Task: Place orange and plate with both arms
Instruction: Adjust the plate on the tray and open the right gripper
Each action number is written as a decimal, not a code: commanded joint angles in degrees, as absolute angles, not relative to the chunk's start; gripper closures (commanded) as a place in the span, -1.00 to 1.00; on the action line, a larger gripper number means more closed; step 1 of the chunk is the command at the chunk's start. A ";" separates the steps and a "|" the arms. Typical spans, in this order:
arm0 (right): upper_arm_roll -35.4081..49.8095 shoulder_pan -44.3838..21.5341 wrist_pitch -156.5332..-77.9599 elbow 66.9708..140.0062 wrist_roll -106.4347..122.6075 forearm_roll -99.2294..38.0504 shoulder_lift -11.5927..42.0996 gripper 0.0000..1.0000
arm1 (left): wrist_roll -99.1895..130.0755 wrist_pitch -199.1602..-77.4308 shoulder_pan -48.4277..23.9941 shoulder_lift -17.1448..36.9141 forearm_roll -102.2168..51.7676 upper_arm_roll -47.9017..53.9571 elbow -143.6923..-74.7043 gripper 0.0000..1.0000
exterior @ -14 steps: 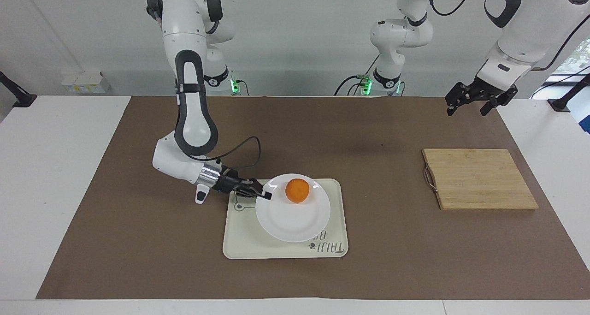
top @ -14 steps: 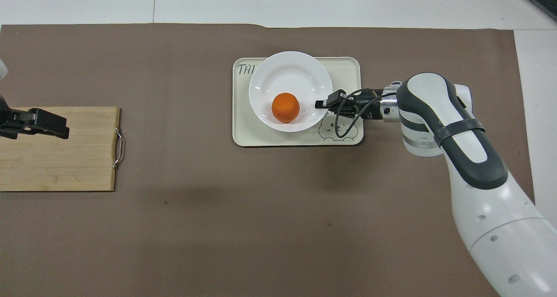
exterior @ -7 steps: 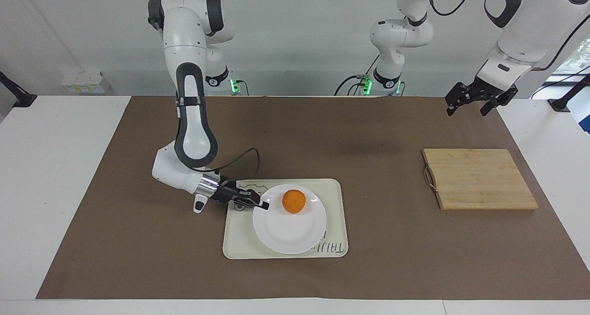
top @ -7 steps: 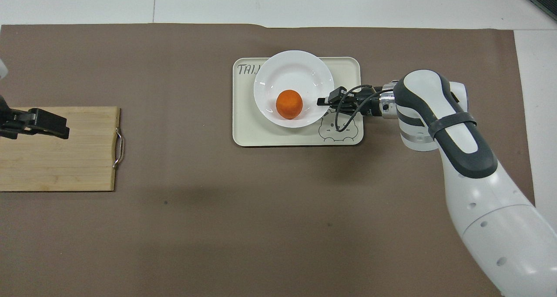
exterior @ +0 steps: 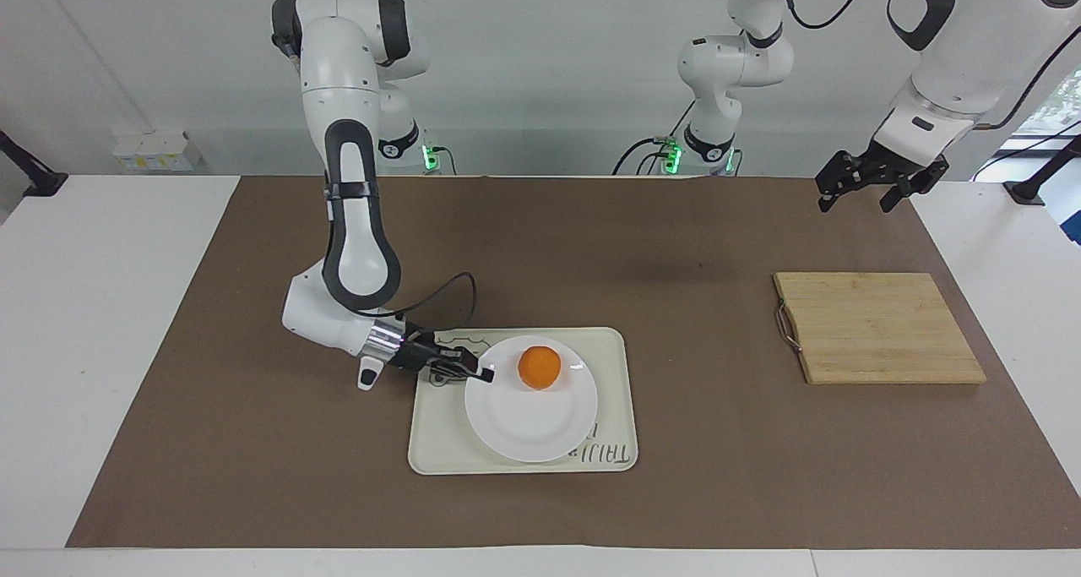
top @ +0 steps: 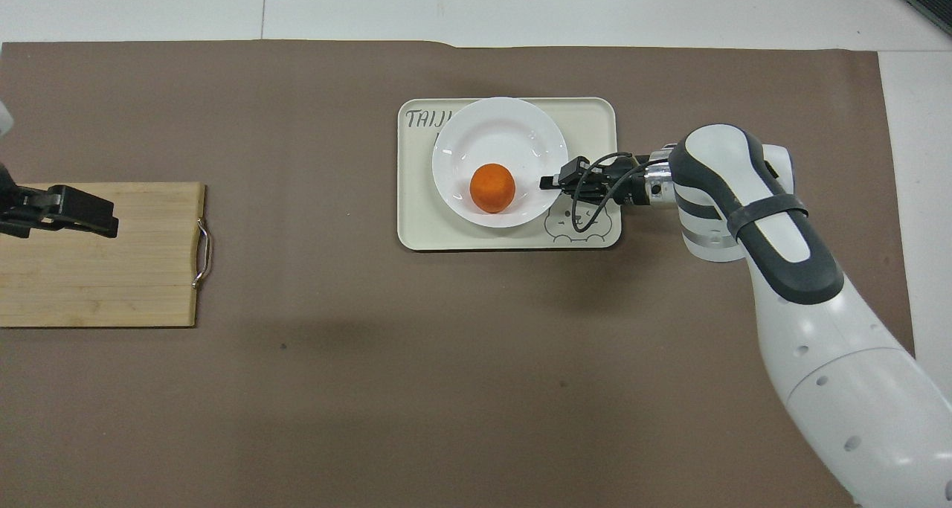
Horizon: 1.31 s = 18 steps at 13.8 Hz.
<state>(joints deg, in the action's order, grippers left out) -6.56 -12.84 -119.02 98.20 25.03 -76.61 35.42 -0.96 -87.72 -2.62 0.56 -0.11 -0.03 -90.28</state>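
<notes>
Right gripper (exterior: 485, 375): black two-finger, clenched on rim of glossy round white plate (exterior: 524, 425), at plate's 10 o'clock in facing view.
Plate: on cream rectangular tray (exterior: 439, 446).
Orange: small round bright-orange fruit (exterior: 540, 367), on plate.
Left gripper (exterior: 858, 190): fingers spread, nothing held, waiting over wooden cutting board.

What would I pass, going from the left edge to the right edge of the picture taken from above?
Left gripper, hanging open over the wooden cutting board → cream tray → orange on the white plate → right gripper, jaws shut on the plate's rim.
</notes>
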 commanded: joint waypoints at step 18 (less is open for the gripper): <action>-8.09 -11.69 -119.71 96.59 13.81 -43.80 25.50 -1.00 | -1.32 -87.10 -2.81 0.35 -0.26 -0.44 -89.74 -1.00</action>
